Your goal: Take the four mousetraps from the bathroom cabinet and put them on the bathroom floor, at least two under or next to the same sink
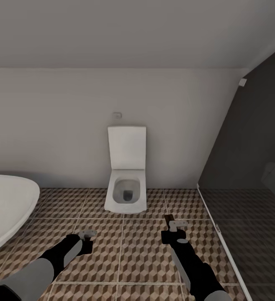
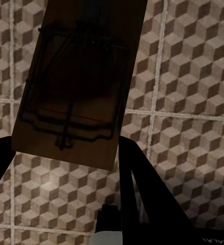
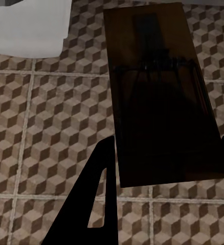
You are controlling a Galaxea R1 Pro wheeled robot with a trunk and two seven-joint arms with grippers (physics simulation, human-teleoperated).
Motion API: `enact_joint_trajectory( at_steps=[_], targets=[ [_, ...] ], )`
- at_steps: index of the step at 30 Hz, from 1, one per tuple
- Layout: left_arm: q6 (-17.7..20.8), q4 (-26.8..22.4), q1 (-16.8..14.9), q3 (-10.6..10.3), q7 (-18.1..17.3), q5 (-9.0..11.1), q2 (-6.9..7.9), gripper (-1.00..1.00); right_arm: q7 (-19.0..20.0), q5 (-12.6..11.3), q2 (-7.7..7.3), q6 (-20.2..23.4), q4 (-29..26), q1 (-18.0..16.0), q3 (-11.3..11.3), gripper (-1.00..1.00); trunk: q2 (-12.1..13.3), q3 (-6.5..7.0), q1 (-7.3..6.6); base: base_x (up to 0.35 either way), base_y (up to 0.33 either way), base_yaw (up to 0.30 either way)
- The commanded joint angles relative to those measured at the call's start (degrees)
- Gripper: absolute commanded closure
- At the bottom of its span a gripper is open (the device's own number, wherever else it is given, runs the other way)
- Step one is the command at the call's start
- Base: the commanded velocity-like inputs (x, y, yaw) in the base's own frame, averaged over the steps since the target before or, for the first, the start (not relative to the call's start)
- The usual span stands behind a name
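Note:
Each gripper carries one mousetrap above the bathroom floor [image 1: 133, 251], which has cube-patterned tiles. My left gripper [image 1: 87, 234] is shut on a brown wooden mousetrap [image 2: 76, 87]; its dark wire frame and a faint red mark face the left wrist camera. My right gripper [image 1: 173, 228] is shut on another mousetrap [image 3: 158, 97], which the head view shows as a thin dark edge [image 1: 168, 220]. One dark finger [image 3: 91, 189] rests against that board's side. Both arms reach forward at low height. The cabinet and the sink are out of view.
A white toilet [image 1: 127, 184] with its lid raised stands against the far wall straight ahead. A rounded white bathtub [image 1: 3, 209] curves in at the left. On the right, a dark glass shower screen [image 1: 246, 167] runs along the floor.

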Motion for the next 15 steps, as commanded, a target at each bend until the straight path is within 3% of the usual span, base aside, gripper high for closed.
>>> enact_joint_trajectory(
  at_steps=[1, 15],
  targets=[
    [0.29, -0.16, -0.02, -0.45, 0.51, 0.41, 0.05, 1.0, -0.47, -0.35, -0.04, 0.28, -0.09, -0.03, 0.19, 1.0, -0.46, -0.24, 0.23, 0.0, 0.0, 0.0],
    [-0.74, -0.44, -0.02, -0.41, 0.43, 0.41, -0.42, 1.0, -0.47, -0.42, -0.03, 0.28, -0.09, -0.02, 0.34, 1.0, -5.27, -3.08, 2.86, 0.0, 0.0, 0.0]
  ],
)
